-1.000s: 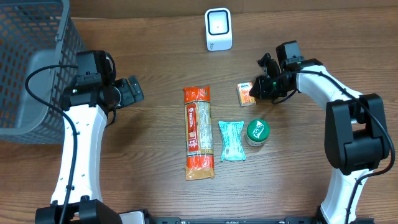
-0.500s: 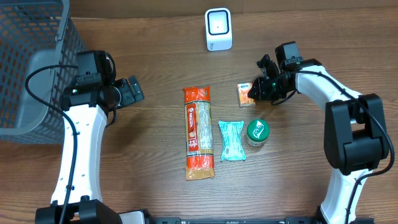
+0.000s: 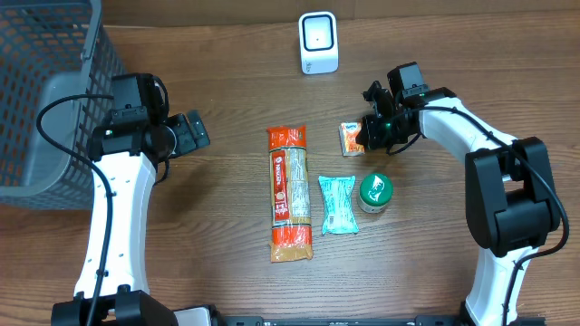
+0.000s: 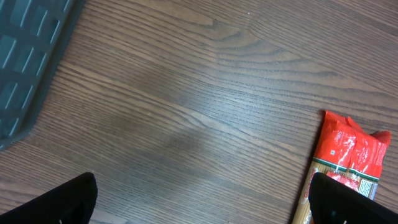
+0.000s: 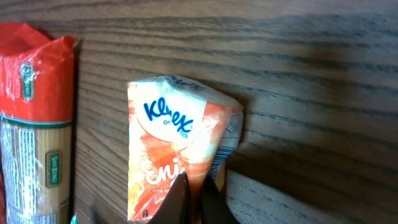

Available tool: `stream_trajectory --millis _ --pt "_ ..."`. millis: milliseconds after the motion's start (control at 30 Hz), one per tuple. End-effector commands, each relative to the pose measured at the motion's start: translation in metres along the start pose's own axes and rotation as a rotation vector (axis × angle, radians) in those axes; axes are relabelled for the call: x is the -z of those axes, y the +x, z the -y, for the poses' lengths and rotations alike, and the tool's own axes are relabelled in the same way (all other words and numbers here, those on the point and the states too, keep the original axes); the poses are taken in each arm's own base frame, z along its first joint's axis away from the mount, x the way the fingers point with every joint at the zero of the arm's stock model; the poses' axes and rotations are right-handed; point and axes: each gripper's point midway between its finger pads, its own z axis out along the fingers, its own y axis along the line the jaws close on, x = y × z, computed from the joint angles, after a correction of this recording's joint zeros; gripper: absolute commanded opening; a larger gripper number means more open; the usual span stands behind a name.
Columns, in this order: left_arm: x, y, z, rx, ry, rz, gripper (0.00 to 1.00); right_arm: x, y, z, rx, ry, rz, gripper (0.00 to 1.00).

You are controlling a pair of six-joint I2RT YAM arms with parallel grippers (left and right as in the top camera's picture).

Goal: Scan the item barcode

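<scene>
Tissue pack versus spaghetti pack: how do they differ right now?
The tissue pack is small and squarish; the spaghetti pack is long and narrow. The right gripper pinches the tissue pack's edge; the spaghetti pack lies untouched, with no gripper near it. Both are plastic-wrapped packs in orange-red colours.

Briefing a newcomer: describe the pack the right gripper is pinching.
Find the white scanner at the table's far edge. Nearer and to its right lies a small orange-and-white tissue pack, pinched by the right gripper. Unlike the pasta bag, teal packet and green tub, it reads Kleenex.
</scene>
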Motion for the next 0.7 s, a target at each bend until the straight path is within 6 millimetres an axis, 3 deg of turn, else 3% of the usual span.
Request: stream_trajectory --millis 0,100,233,333,433,500,667 --pt "0.001 -0.001 0.002 -0.013 0.006 0.004 1.00 0.011 -0.003 0.004 -0.008 0.017 0.010 0.04" --pt "0.001 -0.001 0.001 -0.012 0.006 0.004 1.00 0.043 -0.012 0.012 -0.030 0.082 0.037 0.04" --pt "0.001 -0.001 0.001 -0.012 0.006 0.004 1.00 0.101 -0.018 0.027 -0.023 0.300 0.109 0.04" --pt "0.001 -0.001 0.002 -0.012 0.006 0.004 1.00 0.146 -0.009 0.047 -0.014 0.565 0.135 0.04" --pt "0.001 -0.001 0.002 -0.013 0.006 0.004 1.00 0.178 0.006 0.066 -0.062 0.813 0.132 0.04" --pt "0.001 -0.001 0.002 -0.012 0.006 0.004 1.00 0.190 0.016 0.073 -0.118 0.934 0.135 0.04" --pt "0.001 -0.001 0.002 -0.013 0.006 0.004 1.00 0.198 0.041 0.082 -0.220 1.111 0.140 0.04"
